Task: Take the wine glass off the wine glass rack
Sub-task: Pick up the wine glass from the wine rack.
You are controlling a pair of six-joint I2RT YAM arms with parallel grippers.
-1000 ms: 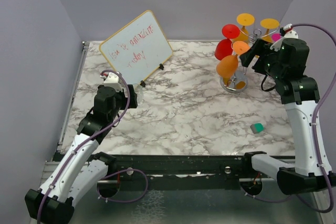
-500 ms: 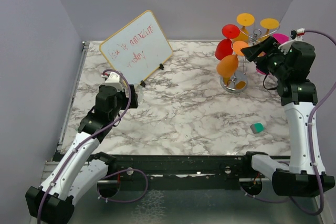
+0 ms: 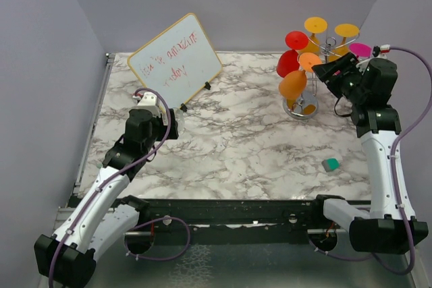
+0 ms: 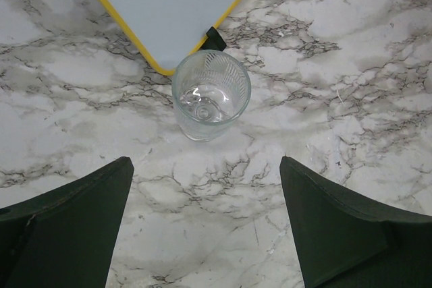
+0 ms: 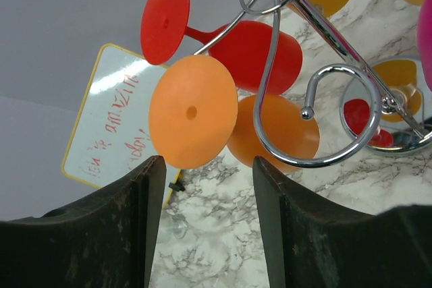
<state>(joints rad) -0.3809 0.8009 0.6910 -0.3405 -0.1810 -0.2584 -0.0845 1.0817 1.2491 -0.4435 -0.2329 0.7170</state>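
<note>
The wine glass rack (image 3: 302,102), a silver wire stand on a round mirrored base, stands at the back right with several coloured wine glasses hanging upside down. An orange glass (image 3: 293,84) and a red one (image 3: 289,62) hang on its left side, and a pink foot (image 3: 360,49) shows on its right. My right gripper (image 3: 322,69) is open and empty, level with the rack's right side. In the right wrist view the orange glass foot (image 5: 192,111) sits just above the open gripper (image 5: 208,166), with a chrome scroll arm (image 5: 351,146) to the right. My left gripper (image 4: 206,166) is open and empty.
A clear tumbler (image 4: 210,96) stands on the marble table (image 3: 236,139) just ahead of the left gripper, next to a leaning yellow-framed whiteboard (image 3: 174,62). A small green block (image 3: 330,164) lies at the front right. Grey walls close in the sides and back.
The right wrist has swung to the right and turned, so the gripper now points left at the rack. The left arm has barely moved.
</note>
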